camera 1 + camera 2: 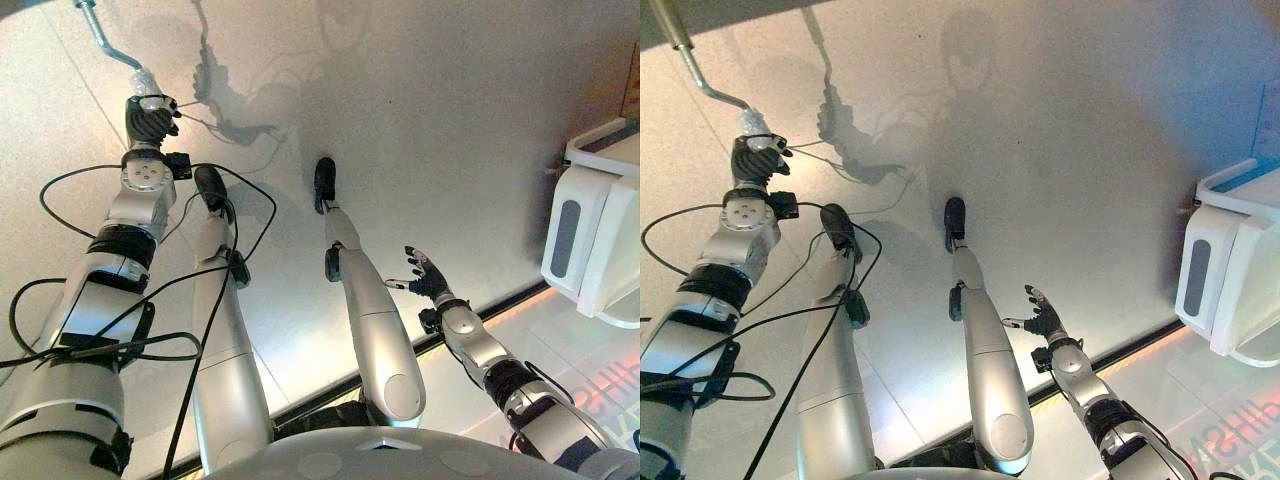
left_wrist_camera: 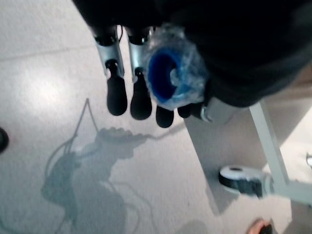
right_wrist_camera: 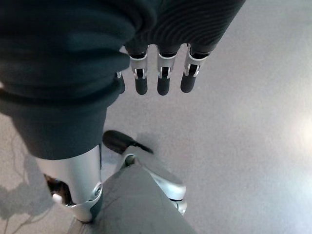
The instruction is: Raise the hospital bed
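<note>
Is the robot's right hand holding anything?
No: the right hand hangs over bare floor with fingers spread, grasping nothing.

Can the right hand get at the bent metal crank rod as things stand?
Probably not. The right hand hangs open, low on the robot's right, while the bent metal crank rod is far off on the left, its plastic-wrapped blue grip already inside the curled left hand.

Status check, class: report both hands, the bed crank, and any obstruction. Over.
Left hand shut on crank handle. Right hand open, idle, low. Nothing visibly blocking the crank.
</note>
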### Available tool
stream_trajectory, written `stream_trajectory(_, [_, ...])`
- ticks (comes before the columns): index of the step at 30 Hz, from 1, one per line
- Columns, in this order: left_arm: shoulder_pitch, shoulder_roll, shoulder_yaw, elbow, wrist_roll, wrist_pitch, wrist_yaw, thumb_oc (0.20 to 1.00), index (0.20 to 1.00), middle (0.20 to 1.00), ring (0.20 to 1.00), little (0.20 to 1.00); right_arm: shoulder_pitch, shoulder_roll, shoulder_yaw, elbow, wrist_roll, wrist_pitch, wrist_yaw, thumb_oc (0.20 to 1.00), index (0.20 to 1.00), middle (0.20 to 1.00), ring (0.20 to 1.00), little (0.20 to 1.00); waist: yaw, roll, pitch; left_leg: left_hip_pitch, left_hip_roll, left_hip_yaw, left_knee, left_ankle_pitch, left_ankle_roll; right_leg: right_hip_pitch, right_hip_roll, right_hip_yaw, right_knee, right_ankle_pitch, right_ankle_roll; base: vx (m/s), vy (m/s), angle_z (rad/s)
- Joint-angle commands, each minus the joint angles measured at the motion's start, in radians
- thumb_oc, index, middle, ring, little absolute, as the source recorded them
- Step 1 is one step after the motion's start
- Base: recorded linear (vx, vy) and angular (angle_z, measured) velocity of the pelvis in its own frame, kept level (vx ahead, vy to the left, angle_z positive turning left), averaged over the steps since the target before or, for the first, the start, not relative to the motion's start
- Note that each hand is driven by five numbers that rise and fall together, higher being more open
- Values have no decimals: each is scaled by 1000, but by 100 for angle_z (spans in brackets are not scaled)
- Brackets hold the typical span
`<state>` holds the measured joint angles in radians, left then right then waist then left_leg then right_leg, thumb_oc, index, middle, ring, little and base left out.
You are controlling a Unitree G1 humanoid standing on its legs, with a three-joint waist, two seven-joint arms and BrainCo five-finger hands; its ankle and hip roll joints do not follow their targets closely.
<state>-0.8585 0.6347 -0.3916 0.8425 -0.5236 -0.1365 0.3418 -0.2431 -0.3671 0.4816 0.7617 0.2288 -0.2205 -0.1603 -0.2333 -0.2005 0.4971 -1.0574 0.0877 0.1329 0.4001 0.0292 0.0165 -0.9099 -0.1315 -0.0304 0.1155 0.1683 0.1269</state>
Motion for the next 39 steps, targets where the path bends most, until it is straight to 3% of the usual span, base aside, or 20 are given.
stream_trajectory(1, [10, -50, -97, -138, 50, -45, -46, 200, 200, 200, 200, 200, -3, -55, 33, -8, -7, 9, -16, 1000, 1000, 1000, 1000, 1000, 4, -41, 23, 71, 11, -26, -18, -33, -68, -3, -5, 12, 81, -43, 69, -37, -169, -13])
stream_trajectory(10, [42, -63, -114, -368, -35, -100, -54, 200, 200, 200, 200, 200, 30, -77, 11, -24, -25, 8, -25, 1000, 1000, 1000, 1000, 1000, 7, -3, 23, 166, 36, -36, -171, 72, -105, -7, 39, 3, 153, -98, 41, -20, -154, -5])
stream_trajectory(16, [231, 13, -47, -728, -96, -147, -81, 200, 200, 200, 200, 200, 91, -89, -55, -14, -42, 6, -33, 1000, 1000, 1000, 1000, 1000, 44, 66, 23, 239, 37, -39, -285, 143, -132, 16, 56, -12, 161, -117, 30, -18, -103, 1])
stream_trajectory(18, [288, 32, 4, -824, -104, -160, -84, 200, 200, 200, 200, 200, 96, -91, -82, -4, -44, 3, -32, 1000, 1000, 1000, 1000, 1000, 60, 89, 23, 218, 41, -28, -299, 178, -129, -10, 58, -14, 153, -89, 23, -61, -36, 1])
stream_trajectory(23, [493, 100, 110, -1019, -117, -170, -133, 200, 200, 200, 200, 200, 146, -96, -123, 5, -51, 0, -28, 1000, 1000, 1000, 1000, 1000, 96, 134, 23, 221, 26, -32, -298, 175, -128, 11, 43, -26, 142, -83, 29, 1, 8, 2])
stream_trajectory(28, [669, 168, 224, -1098, -114, -179, -154, 200, 200, 200, 200, 200, 181, -96, -148, 10, -56, -5, -17, 1000, 1000, 1000, 1000, 1000, 130, 158, 23, 210, 6, -38, -281, 162, -123, 29, 15, -40, 120, -67, 41, 9, 51, 13])
stream_trajectory(34, [771, 173, 304, -1101, -115, -189, -146, 200, 200, 200, 200, 200, 196, -95, -158, 17, -62, -6, -13, 1000, 1000, 1000, 1000, 1000, 149, 162, 23, 187, -18, -47, -247, 134, -110, 38, -12, -49, 101, -51, 49, 23, 95, 14])
stream_trajectory(35, [799, 166, 320, -1074, -107, -189, -137, 200, 200, 200, 200, 200, 205, -92, -153, 23, -61, -6, -9, 1000, 1000, 1000, 1000, 1000, 158, 161, 23, 203, -26, -59, -233, 93, -112, 70, -23, -48, 97, -74, 58, 72, 128, 8])
stream_trajectory(39, [783, 152, 332, -973, -65, -179, -108, 200, 200, 200, 200, 200, 188, -88, -141, 26, -63, -5, -6, 1000, 1000, 1000, 1000, 1000, 165, 147, 23, 167, -38, -62, -199, 69, -104, 77, -42, -57, 73, -60, 66, 31, 126, 11])
